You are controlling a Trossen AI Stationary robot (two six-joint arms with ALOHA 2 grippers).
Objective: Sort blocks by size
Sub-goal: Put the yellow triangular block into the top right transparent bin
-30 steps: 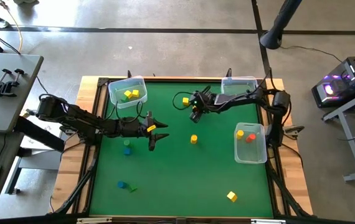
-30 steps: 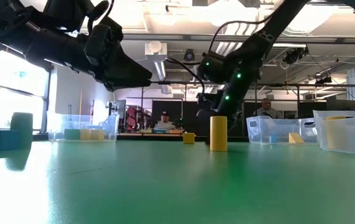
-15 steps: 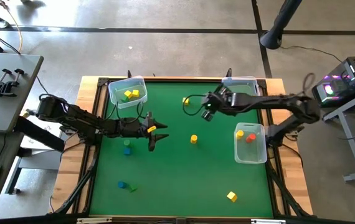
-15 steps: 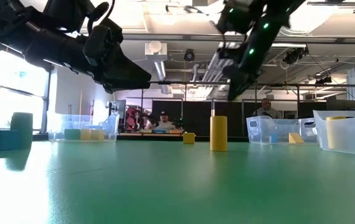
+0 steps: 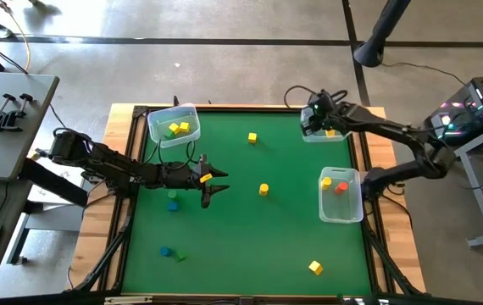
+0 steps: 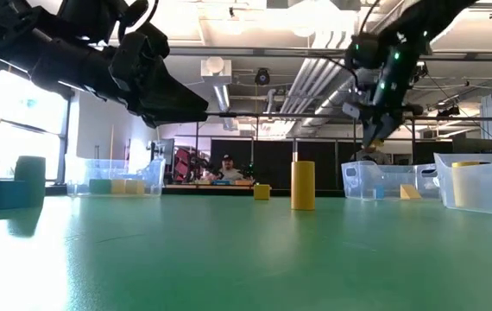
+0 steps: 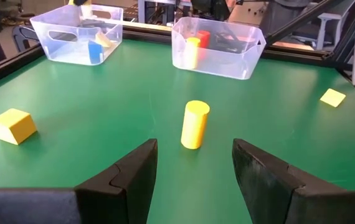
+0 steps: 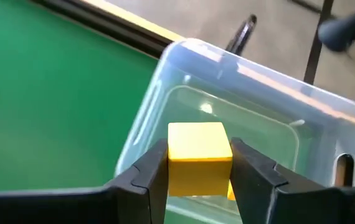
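My right gripper (image 5: 312, 121) hangs over the clear far-right bin (image 8: 271, 118), shut on a yellow cube (image 8: 198, 152). My left gripper (image 7: 194, 177) waits open and low at the table's left middle. A yellow cylinder (image 7: 194, 124) stands on end just ahead of it, between the lines of its fingers. Loose blocks rest on the green mat: a yellow cube (image 5: 252, 137) near the far edge, a yellow one (image 5: 315, 268) near the front, and green (image 5: 174, 194) and blue (image 5: 172, 206) ones at the left. My right gripper pinches the yellow cube by two opposite side faces (image 8: 172, 163) between its two fingers. The fingers slant down from above. The cube is lifted clear and sits level over the bin's open top.
A clear bin (image 5: 174, 124) at the far left holds yellow and green blocks. Another bin (image 5: 341, 206) at the right edge holds a yellow and a red block. A blue (image 5: 166, 252) and a green block (image 5: 180, 257) lie near the front left. The mat's middle is bare but for the yellow cylinder.
My right gripper has risen from the mat's far middle and swung toward the table's right edge until it is above the far-right bin, rolling as it went. It has carried the yellow cube clear of the mat.
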